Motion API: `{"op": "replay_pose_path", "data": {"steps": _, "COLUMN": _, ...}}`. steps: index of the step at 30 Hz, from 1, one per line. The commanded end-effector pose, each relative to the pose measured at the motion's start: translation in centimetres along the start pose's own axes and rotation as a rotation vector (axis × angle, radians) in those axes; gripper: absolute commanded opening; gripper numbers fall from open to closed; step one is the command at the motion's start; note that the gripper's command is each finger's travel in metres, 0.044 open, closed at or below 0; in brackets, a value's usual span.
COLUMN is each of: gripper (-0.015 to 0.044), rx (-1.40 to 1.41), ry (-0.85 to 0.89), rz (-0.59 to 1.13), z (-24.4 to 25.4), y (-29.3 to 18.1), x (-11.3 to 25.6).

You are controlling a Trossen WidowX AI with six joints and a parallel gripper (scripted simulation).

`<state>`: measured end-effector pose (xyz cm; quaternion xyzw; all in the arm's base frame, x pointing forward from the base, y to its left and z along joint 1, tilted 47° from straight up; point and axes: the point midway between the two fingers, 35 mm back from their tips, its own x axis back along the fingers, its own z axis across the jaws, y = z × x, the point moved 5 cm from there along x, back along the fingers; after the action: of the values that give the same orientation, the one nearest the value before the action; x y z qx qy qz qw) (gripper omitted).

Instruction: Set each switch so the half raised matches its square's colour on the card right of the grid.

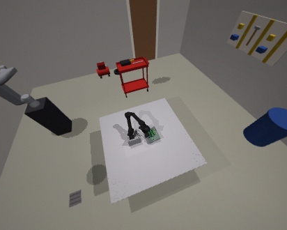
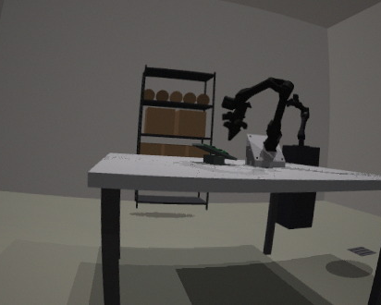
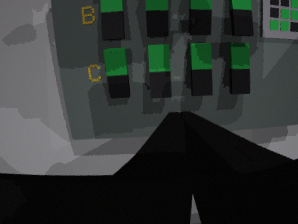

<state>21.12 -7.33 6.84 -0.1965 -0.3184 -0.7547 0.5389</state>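
The switch panel [image 1: 153, 140] [image 2: 202, 148] [image 3: 80, 117] is a tilted grey-green board on the table. In the wrist view, row B is cut by the top edge, and row C shows four whole switches [image 3: 116, 72] [image 3: 160, 71] [image 3: 201, 69] [image 3: 240, 69], each with a green far half and a dark near half. Which halves are raised is hard to tell. The card [image 3: 266, 22] at the top right shows green and dark squares and is cut off by the frame. My gripper [image 3: 178, 122] [image 2: 231, 139] is shut and empty, above the panel's near side, clear of the switches.
The white table [image 1: 157, 171] [image 2: 149, 166] carries the arm and panel. A pale angled plate [image 2: 257, 148] stands by the arm's base. A red cart [image 1: 134, 66], a blue barrel [image 1: 269, 129], a black pedestal [image 1: 51, 116] and a shelf rack [image 2: 177, 103] stand off the table.
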Motion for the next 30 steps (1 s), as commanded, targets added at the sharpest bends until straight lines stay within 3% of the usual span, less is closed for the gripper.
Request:
{"op": "replay_pose_path", "data": {"steps": 1, "gripper": 0.0000, "rx": 0.000, "ry": -0.003, "rz": 0.001, "z": 0.4, "y": -0.6, "x": -0.3}}
{"op": "replay_pose_path", "data": {"steps": 5, "gripper": 0.0000, "rx": 0.000, "ry": -0.001, "rz": -0.023, "z": 0.4, "y": -0.8, "x": -3.4}}
{"op": "replay_pose_path", "data": {"steps": 30, "gripper": 0.0000, "rx": 0.000, "ry": 0.001, "rz": -0.025, "z": 0.5, "y": -0.8, "x": -6.0}}
